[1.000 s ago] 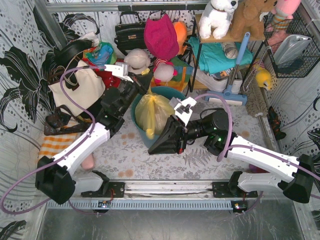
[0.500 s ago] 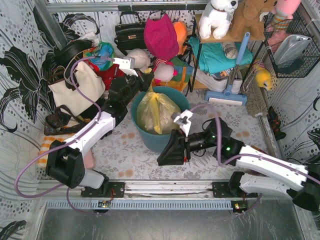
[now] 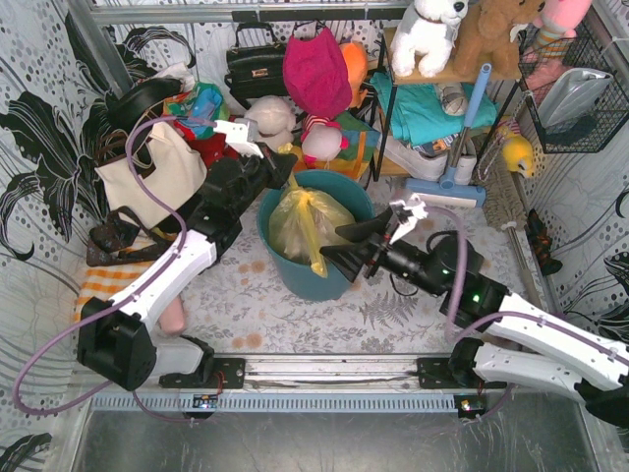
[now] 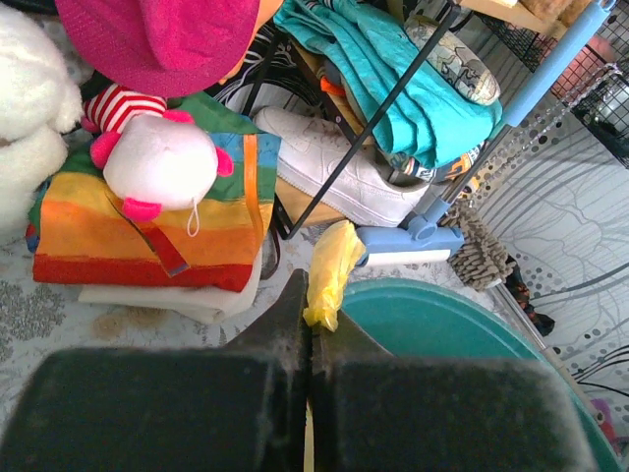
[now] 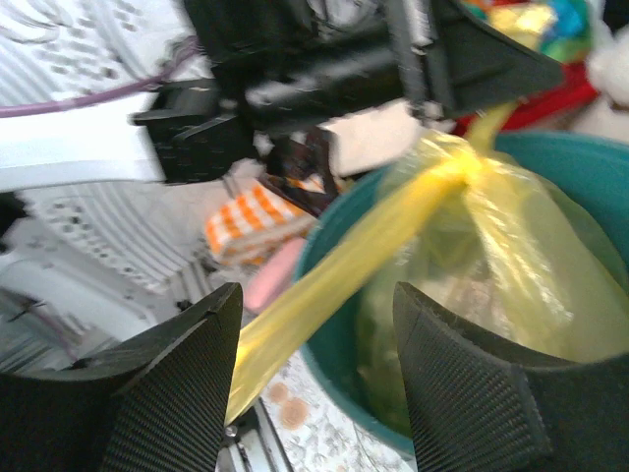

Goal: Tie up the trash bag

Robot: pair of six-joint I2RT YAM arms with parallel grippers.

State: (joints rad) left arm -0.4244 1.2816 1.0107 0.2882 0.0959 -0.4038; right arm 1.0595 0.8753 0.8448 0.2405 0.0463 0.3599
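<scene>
The thin translucent yellow plastic trash bag (image 3: 310, 221) sits in the round teal bin (image 3: 316, 285) at table centre, with the left gripper (image 4: 307, 295) at its 11 o'clock clamped on one tail and the right gripper (image 5: 316, 295) at 4 o'clock with jaws apart just short of the other; it is advisable to grip close to the gathered neck and pull the tails in opposition.

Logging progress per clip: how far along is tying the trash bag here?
Done: the trash bag, sitting in the teal bin, has its neck gathered into a bunch with two tails. In hand: the left gripper is shut on one tail; the other tail hangs just ahead of the open right gripper, ungripped. Left: whether a knot is tight is unclear; cinching probably remains.
</scene>
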